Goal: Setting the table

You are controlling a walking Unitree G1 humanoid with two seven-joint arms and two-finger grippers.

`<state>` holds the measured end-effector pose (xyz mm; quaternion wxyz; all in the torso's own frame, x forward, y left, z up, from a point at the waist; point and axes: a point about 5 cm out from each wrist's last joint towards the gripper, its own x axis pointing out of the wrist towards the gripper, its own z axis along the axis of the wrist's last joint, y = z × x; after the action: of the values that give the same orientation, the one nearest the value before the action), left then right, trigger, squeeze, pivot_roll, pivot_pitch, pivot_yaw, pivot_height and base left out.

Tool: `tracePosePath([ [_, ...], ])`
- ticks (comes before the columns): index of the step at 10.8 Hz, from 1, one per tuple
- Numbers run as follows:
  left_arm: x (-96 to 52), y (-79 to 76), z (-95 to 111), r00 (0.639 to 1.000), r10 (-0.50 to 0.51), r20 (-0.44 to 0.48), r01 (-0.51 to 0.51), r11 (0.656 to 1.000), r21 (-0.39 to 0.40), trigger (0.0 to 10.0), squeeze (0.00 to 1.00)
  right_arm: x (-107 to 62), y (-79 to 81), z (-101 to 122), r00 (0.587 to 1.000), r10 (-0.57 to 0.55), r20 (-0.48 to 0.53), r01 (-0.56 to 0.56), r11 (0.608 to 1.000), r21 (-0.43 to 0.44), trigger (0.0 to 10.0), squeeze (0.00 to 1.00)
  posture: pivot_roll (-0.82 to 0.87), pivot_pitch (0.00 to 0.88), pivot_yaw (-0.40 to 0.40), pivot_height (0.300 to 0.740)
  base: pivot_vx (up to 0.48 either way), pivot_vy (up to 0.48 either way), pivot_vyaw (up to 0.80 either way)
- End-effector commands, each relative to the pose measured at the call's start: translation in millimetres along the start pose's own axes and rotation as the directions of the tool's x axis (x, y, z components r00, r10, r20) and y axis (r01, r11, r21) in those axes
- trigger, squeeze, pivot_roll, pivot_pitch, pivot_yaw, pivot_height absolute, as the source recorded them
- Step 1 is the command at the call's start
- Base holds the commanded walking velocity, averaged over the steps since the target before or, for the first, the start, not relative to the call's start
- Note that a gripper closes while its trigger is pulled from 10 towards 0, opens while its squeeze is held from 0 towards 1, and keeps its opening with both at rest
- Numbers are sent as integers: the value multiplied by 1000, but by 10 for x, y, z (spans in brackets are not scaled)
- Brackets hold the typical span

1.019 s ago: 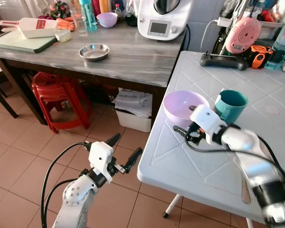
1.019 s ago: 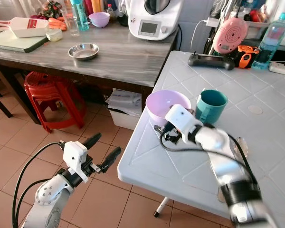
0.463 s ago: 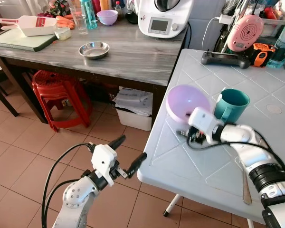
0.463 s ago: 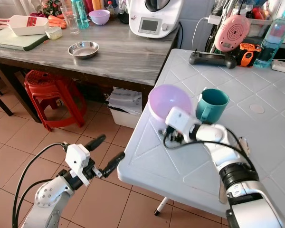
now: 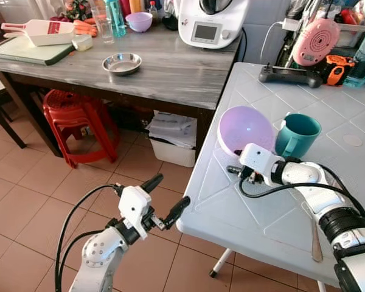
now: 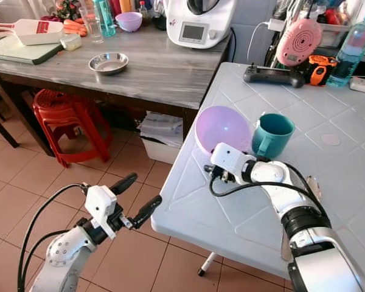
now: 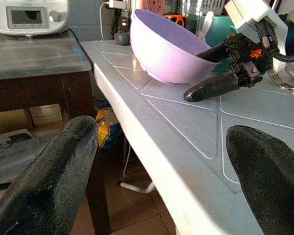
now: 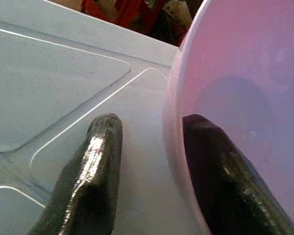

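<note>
A purple bowl (image 5: 246, 128) stands tilted on its edge on the white table (image 5: 255, 213), its opening facing up and toward me. My right gripper (image 5: 234, 162) is open around the bowl's lower rim; the right wrist view shows one finger (image 8: 88, 166) outside the bowl (image 8: 245, 78) and the other inside. A teal mug (image 5: 297, 135) stands upright just right of the bowl, nearly touching it. My left gripper (image 5: 173, 188) hangs open over the tiled floor beside the table's left edge, holding nothing. A spoon (image 5: 313, 231) lies on the table by my right forearm.
A grey counter (image 5: 170, 67) at the back left carries a steel bowl (image 5: 120, 64), a white kitchen machine (image 5: 207, 24) and a cutting board. A red stool (image 5: 73, 115) and a white bin (image 5: 170, 140) stand under it. A black controller (image 5: 290, 74) lies at the table's far end.
The purple bowl has tipped a little more steeply in my right gripper. My left gripper has drifted slightly toward the table.
</note>
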<state>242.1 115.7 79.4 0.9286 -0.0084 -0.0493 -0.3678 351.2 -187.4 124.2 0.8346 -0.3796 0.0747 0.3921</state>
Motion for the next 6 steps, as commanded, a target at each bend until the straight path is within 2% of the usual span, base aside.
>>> tracePosePath([
  [1, 12, 5, 35, 1000, -17, 7, 17, 1000, 19, 10000, 0, -15, -42, -5, 1000, -5, -16, 4, 1000, -31, 0, 0, 44, 82, 47, 740, 0, 0, 0],
  [6, 13, 21, 14, 1000, -1, -1, 1, 1000, 24, 10000, 0, -24, -14, -8, 1000, 3, 9, -2, 998, -65, 0, 0, 46, 72, 49, 740, 0, 0, 0],
])
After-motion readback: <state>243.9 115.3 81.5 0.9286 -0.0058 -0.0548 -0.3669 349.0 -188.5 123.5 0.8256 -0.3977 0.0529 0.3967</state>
